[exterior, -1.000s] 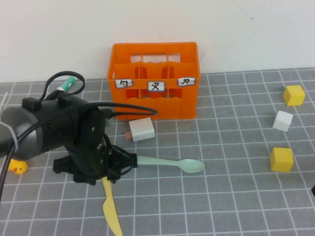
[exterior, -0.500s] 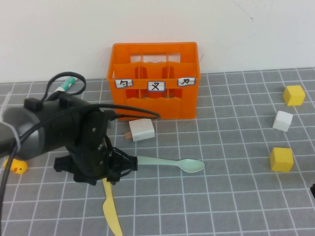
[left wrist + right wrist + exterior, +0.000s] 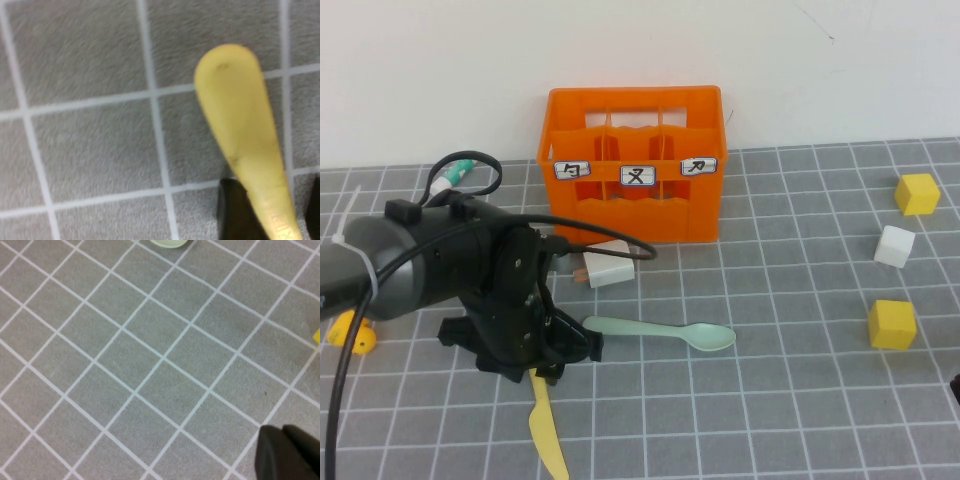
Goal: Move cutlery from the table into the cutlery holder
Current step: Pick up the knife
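The left end effector [image 3: 542, 372] hangs low over the grey gridded worktop [image 3: 780, 400], in front of the orange cutlery holder [image 3: 633, 165] and toward its left end. Its two dark fingers [image 3: 235, 212] stand on either side of the pale yellow knife [image 3: 242, 125] with the jaws partly apart; whether they actually pinch the handle cannot be told. The knife lies flat on the worktop, reaching from the fingers away from the holder. The mint-green spoon [image 3: 660, 331] lies untouched in front of the holder, its bowl pointing right. A small white block [image 3: 608, 263] sits just before the holder's front wall. The holder stands upright against the back wall, three white labels on its face. The right end effector [image 3: 290, 452], fingers closed and empty, hangs above the worktop well to the holder's right.
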Robot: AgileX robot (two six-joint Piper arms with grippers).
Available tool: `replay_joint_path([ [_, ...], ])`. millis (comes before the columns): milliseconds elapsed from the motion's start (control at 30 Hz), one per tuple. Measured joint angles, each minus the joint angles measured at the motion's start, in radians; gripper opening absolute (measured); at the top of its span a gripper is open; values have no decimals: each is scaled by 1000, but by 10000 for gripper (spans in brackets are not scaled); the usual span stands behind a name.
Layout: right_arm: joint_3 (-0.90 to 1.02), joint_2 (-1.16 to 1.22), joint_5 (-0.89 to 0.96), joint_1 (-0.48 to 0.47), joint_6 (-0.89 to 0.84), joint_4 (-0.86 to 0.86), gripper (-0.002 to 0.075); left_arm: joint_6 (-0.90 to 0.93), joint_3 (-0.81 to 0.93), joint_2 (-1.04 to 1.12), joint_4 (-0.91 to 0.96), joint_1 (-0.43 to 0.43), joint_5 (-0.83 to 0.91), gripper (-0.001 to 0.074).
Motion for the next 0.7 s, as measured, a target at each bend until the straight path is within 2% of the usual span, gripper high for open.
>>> replay_joint_path([
  [200, 0, 0, 0, 0, -2, 0, -3, 67, 0, 0, -4, 0, -20, 204],
  [400, 0, 0, 0, 0, -4, 0, -3, 97, 0, 0, -4, 0, -32, 180],
  [533, 0, 0, 0, 0, -6, 0, -3, 96, 0, 0, -4, 0, -34, 106],
  [700, 0, 0, 0, 0, -6, 0, -3, 96, 0, 0, -4, 0, -34, 106],
])
